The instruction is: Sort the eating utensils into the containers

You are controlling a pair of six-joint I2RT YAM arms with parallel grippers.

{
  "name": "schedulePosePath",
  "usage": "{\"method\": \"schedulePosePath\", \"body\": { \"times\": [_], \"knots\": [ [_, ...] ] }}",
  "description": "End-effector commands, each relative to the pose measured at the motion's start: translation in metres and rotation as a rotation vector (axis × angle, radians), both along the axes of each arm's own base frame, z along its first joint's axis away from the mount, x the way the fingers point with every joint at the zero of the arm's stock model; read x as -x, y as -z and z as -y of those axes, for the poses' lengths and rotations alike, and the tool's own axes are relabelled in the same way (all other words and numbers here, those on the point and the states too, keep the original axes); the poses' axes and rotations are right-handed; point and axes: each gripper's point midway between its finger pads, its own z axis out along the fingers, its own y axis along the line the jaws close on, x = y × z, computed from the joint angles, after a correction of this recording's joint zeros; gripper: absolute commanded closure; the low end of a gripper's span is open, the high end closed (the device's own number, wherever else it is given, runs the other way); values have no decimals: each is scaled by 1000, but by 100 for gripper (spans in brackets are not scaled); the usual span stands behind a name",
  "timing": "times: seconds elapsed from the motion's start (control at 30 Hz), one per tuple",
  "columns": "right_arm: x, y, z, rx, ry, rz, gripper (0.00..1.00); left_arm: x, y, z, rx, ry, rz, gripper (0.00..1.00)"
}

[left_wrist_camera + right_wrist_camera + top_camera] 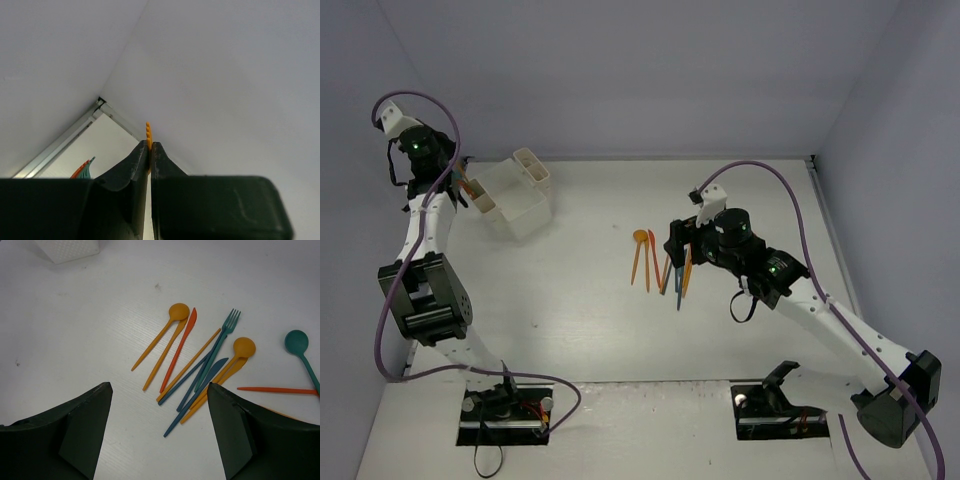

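Observation:
The utensils lie in a loose pile (pixel 662 262) on the white table right of centre. In the right wrist view I see an orange spoon (pixel 177 311), a red knife (pixel 187 330), a teal fork (pixel 227 322), a blue knife (pixel 200 390), a second orange spoon (pixel 243 346) and a teal spoon (pixel 297 341). My right gripper (pixel 159 386) is open high above the pile's far right end; it also shows in the top view (pixel 678 245). The white containers (pixel 515 190) stand at the back left. My left gripper (pixel 150 145) is shut on an orange serrated utensil (pixel 148 131), beside the containers' left side (pixel 463 183).
Teal and orange utensil tips (pixel 85 170) show at the left of the left wrist view. A corner of the containers (pixel 67 249) shows at the top left of the right wrist view. Grey walls enclose the table at the back and sides.

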Motion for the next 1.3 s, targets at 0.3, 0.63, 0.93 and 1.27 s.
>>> {"method": "schedulePosePath", "body": {
  "times": [0.3, 0.63, 0.93, 1.27],
  "knots": [
    [-8, -2, 1, -7, 19, 25, 26, -14, 10, 3, 44, 17, 38, 100],
    [-9, 4, 3, 0, 31, 13, 26, -5, 32, 3, 52, 6, -8, 77],
    [-7, 0, 7, -7, 39, 24, 26, 15, -21, 10, 0, 26, 67, 55],
    [-22, 23, 29, 44, 221, -64, 32, 81, -89, 49, -72, 130, 97, 40]
  ]
}}
